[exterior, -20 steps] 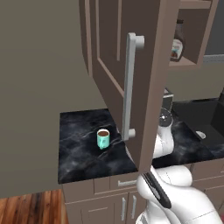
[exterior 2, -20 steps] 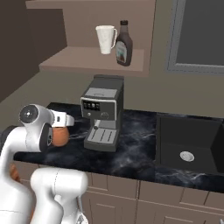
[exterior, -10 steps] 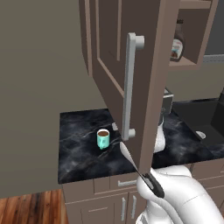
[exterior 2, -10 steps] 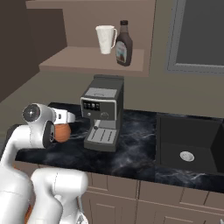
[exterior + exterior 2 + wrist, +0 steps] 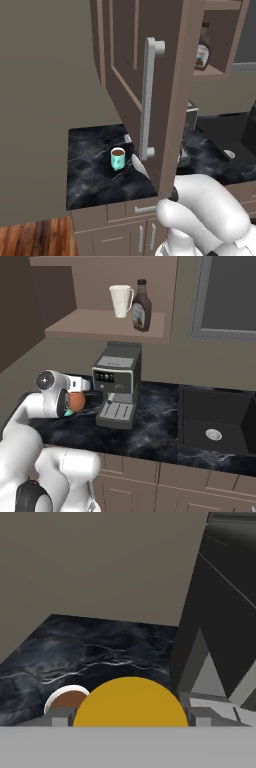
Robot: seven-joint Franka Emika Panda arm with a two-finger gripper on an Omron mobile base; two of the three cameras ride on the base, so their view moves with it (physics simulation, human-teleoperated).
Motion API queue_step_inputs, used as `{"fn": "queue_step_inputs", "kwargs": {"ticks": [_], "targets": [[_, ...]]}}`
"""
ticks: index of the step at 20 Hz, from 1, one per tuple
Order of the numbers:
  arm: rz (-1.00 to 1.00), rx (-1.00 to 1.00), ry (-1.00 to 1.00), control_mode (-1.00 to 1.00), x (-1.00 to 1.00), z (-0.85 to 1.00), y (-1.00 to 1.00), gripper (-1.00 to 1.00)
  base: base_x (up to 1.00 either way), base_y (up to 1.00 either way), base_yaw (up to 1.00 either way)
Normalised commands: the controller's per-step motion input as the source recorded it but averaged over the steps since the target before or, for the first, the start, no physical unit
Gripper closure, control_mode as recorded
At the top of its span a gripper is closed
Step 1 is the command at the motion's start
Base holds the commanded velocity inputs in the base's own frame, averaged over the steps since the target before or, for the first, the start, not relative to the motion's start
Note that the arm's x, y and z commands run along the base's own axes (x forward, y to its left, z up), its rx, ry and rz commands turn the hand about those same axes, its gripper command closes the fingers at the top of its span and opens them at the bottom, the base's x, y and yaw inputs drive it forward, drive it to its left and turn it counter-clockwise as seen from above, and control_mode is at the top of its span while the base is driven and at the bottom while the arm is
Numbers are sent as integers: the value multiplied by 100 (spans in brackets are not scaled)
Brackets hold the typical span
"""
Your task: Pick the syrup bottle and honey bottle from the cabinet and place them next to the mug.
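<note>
The jaws are clamped on the honey bottle point(image 5: 76, 401), whose yellow cap point(image 5: 131, 702) sits between the two fingertips point(image 5: 61, 717) in the hand view. Just past the jaws, low to their left, the mug point(image 5: 118, 158) stands on the dark marble bench point(image 5: 90, 170). The coffee machine point(image 5: 118, 383) stands beside them. High above, the syrup bottle point(image 5: 142, 306) stands on the cabinet point(image 5: 150, 75) shelf next to a white cup point(image 5: 120, 301).
</note>
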Motion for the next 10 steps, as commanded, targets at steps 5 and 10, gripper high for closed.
{"fn": "queue_step_inputs", "kwargs": {"ticks": [5,10], "targets": [[0,0,0,-100,53,0,0,100,0,0,0],[0,0,0,-100,34,0,2,100,0,0,0]]}}
